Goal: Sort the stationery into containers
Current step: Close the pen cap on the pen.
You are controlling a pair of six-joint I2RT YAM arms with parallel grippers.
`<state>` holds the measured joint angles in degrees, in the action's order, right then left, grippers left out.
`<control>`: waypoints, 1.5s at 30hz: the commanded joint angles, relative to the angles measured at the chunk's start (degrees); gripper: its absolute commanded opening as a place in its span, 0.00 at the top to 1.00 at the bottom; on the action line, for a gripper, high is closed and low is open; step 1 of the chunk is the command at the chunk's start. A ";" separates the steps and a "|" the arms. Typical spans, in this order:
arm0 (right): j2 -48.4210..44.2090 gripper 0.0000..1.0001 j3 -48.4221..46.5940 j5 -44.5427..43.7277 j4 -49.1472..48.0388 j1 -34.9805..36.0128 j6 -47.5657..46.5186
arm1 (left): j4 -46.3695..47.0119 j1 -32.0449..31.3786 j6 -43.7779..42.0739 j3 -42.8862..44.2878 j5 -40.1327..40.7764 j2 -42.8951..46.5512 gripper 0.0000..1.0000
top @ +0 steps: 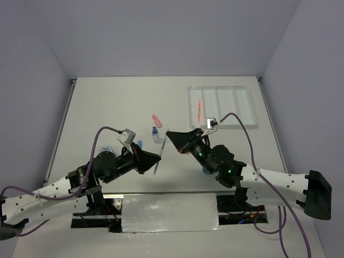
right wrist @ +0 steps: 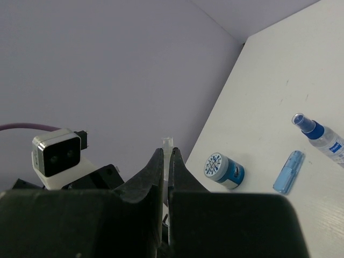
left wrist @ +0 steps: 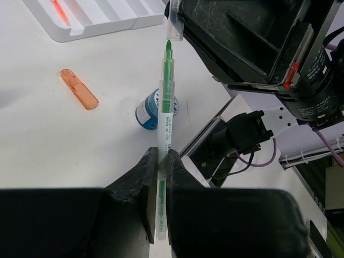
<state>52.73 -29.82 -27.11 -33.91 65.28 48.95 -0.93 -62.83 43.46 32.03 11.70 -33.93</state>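
My left gripper (top: 157, 158) (left wrist: 163, 153) is shut on a whitish pen (left wrist: 167, 115) (top: 159, 155) with a bare green tip, held above the table. My right gripper (top: 169, 134) (right wrist: 167, 153) is shut on the pen's clear cap (right wrist: 168, 142) (left wrist: 176, 28), just beyond the green tip. The white tray (top: 244, 110) (left wrist: 115, 20) lies at the far right with an orange pen (top: 199, 110) (left wrist: 59, 9) in its left compartment. A pink-orange capsule (top: 156, 119) (left wrist: 79, 89), a blue-capped bottle (top: 155, 134) (right wrist: 320, 136), a blue capsule (top: 138, 144) (right wrist: 288, 172) and two blue rolls (right wrist: 224, 169) (left wrist: 148, 110) lie on the table.
One roll (top: 106, 151) is half hidden behind the left arm. The other roll (top: 206, 171) lies under the right arm by the base plate (top: 166, 212). Grey walls close the table on three sides. The left arm's camera (right wrist: 56, 153) shows close beside the right fingers.
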 commanded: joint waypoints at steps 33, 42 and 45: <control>2.47 1.00 -2.78 6.89 1.21 0.55 -0.61 | 6.03 -0.19 -6.37 5.23 4.02 1.67 1.00; 3.87 1.00 -4.46 16.82 5.61 0.55 -0.08 | 8.05 -0.19 -12.17 5.85 4.03 4.66 1.00; 2.73 0.94 -3.66 17.36 5.52 0.64 -0.78 | 8.66 -0.19 -13.66 5.68 2.63 4.93 1.00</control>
<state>55.48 -34.04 -17.10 -33.04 64.86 48.16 -2.22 -63.11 33.43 34.20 14.26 -30.04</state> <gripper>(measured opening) 0.054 0.177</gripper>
